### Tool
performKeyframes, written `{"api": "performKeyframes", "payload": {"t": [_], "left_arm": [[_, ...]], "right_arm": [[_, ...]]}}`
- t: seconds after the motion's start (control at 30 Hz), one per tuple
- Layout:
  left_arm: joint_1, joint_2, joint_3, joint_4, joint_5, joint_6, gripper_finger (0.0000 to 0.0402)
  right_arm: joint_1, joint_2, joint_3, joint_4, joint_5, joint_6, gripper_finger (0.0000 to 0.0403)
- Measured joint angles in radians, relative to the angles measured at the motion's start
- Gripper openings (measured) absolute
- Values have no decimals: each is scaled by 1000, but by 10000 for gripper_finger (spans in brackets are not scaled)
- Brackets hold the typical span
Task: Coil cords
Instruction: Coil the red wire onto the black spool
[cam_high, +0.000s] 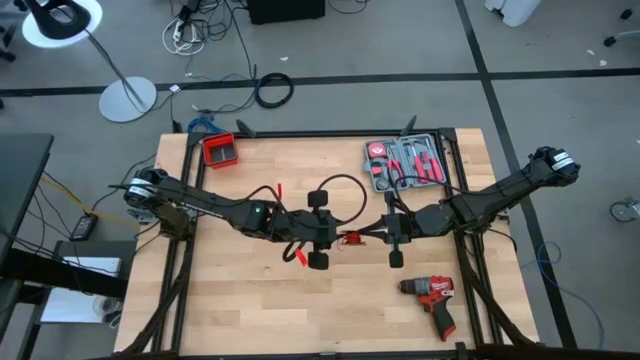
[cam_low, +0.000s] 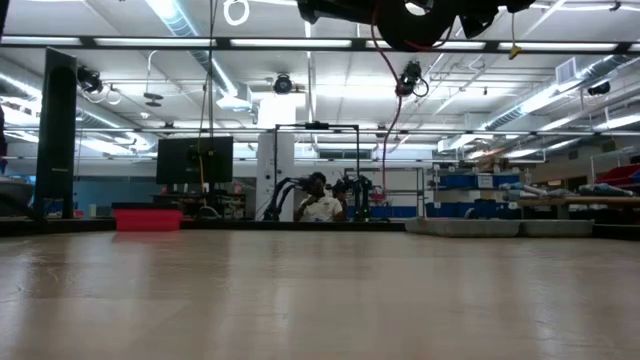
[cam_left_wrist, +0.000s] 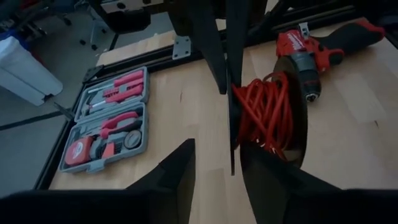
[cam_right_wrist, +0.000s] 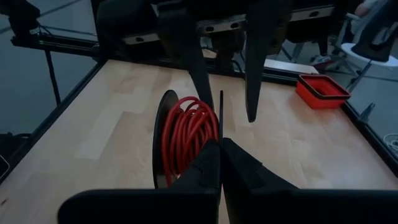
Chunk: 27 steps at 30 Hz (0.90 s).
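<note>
The cords are a small spool of red cord wound between two flat black discs, held up between the two grippers. My right gripper is shut on the thin edge of one black disc. My left gripper is open and faces the right one, one finger on each side of that disc. The red coil lies close to one left finger; I cannot tell whether they touch. My arm's own cables with red tags and a black loop trail out by the left gripper. My right gripper pinches the rim of the black disc at the side of the coil between its two shut fingertips. The fingers come level from the table's right side. The disc stands upright at them. The red coil hangs beside the fingers, clear of the table.
A red drill lies at the near right. An open tool kit sits at the far right. A red bin stands at the far left corner. A thick black cable ring lies on the floor beyond the table.
</note>
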Motion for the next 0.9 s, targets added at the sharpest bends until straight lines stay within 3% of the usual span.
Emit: {"api": "performKeyframes", "payload": {"t": [0.1, 0.2, 0.27, 0.7, 0.9], "left_arm": [[0, 1, 0, 29, 4, -2, 100], [1, 1, 0, 71, 33, -3, 34], [1, 1, 0, 78, 39, -4, 11], [4, 1, 0, 36, -5, -4, 1], [5, 1, 0, -1, -29, -7, 1]], "right_arm": [[0, 0, 0, 1, -5, -2, 0], [-1, 0, 0, 8, -11, -3, 0], [-1, 0, 0, 7, -11, -5, 2], [5, -18, 0, 70, -11, -2, 89], [61, -156, 0, -63, 109, 35, 96]]}}
